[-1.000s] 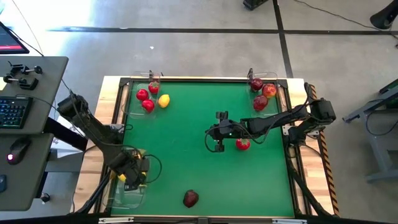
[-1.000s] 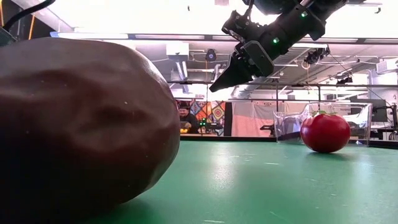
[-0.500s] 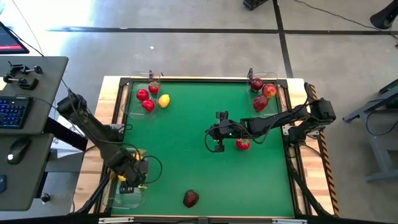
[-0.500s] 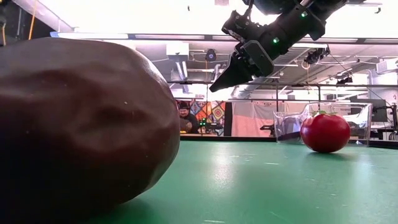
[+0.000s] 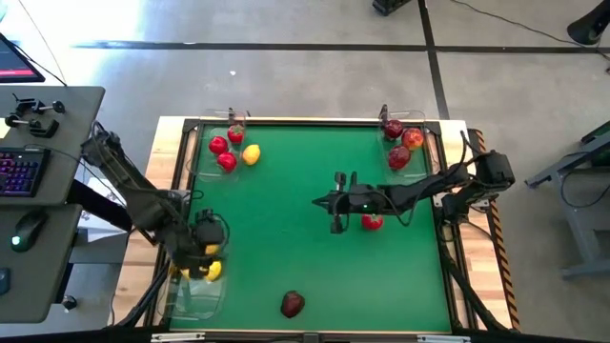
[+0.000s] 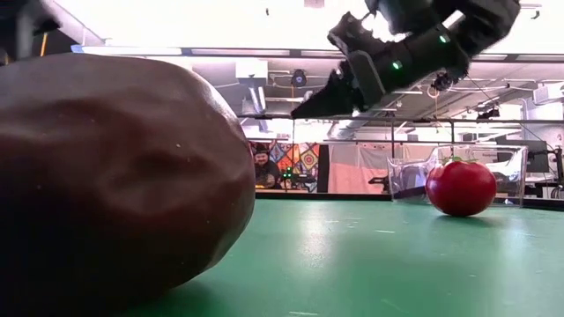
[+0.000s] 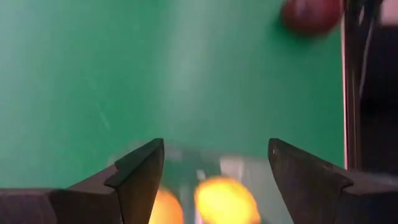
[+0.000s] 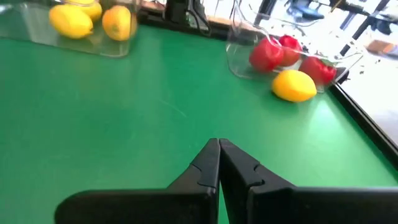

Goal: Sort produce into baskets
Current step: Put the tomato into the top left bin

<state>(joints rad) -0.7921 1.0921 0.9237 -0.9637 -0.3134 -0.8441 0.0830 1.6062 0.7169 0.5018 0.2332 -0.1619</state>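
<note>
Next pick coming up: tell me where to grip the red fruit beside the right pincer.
Grip the red fruit across its round middle, coming straight down. It sits alone on the open mat, so both sides look free. The right pincer is shut and must open first.

You see a clear basket (image 5: 195,286) holding lemons (image 5: 212,271), a second (image 5: 212,157) with small red fruits (image 5: 219,146) and a lemon (image 5: 251,154) beside it, a third (image 5: 412,143) with apples (image 5: 399,155); loose red fruit (image 5: 372,221) and dark avocado (image 5: 293,304) on felt.

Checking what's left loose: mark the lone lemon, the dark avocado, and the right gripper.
Lemon (image 5: 251,154), high view, middle of its top.
Dark avocado (image 5: 293,304), high view, centre of its top.
Right gripper (image 8: 219,144), right wrist view, tips of the shut fingers.
</note>
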